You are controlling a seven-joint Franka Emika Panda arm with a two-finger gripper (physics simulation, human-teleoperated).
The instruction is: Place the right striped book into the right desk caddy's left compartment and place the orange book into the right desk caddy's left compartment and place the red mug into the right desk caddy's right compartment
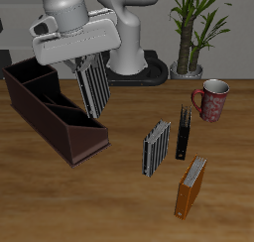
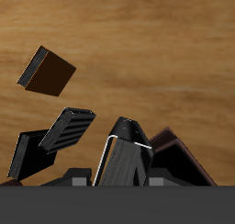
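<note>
My gripper (image 1: 83, 67) is shut on the right striped book (image 1: 92, 88) and holds it nearly upright in the air. Its lower edge hangs over the slanted-end section of the dark maroon right desk caddy (image 1: 45, 110). In the wrist view the held book (image 2: 124, 154) shows edge-on beside the caddy's wall (image 2: 181, 152). The orange book (image 1: 191, 186) stands near the table's front edge and also shows in the wrist view (image 2: 46, 72). The red mug (image 1: 211, 99) stands upright farther back, near the plant.
A second striped book (image 1: 157, 148) and a slim black book (image 1: 184, 133) stand between the caddy and the mug; both also show in the wrist view, striped (image 2: 69, 127) and black (image 2: 26, 154). A potted plant (image 1: 193, 28) and the robot's base (image 1: 129, 48) stand at the back.
</note>
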